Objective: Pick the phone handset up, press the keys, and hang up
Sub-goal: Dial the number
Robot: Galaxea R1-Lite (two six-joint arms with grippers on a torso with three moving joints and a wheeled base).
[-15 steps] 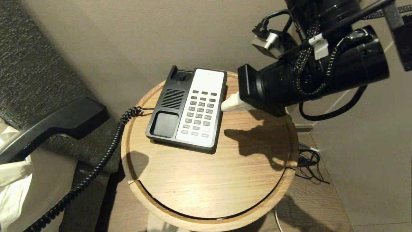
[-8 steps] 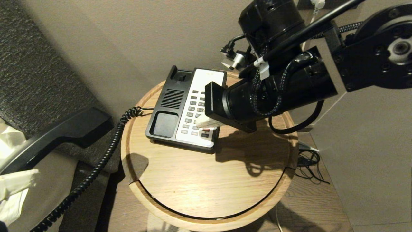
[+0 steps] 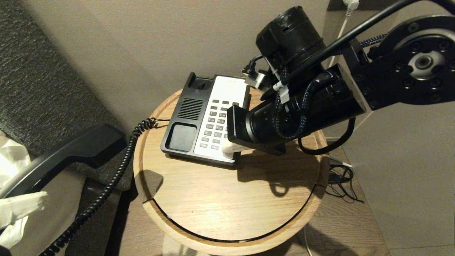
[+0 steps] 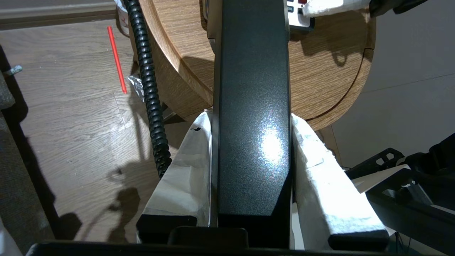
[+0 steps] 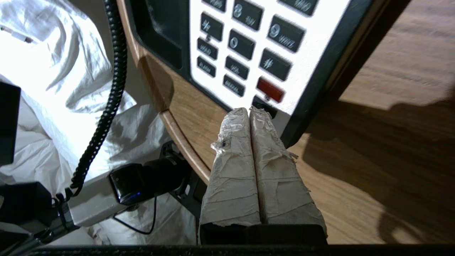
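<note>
While the left pincer [image 4: 252, 199] pinches the stiff, glossy, likely slippery handset [image 3: 60, 156] mid-shaft at lower left, the right pincer [image 5: 250, 111], pressed together, meets the keys [image 3: 217, 126].

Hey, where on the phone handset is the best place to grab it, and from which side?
Grip the phone handset on its straight middle bar, coming from behind with a finger on each long flat side. That section is narrow and parallel-sided, unlike the bulbous ends. The left gripper holds it just so, clear of the coiled cord.
</note>
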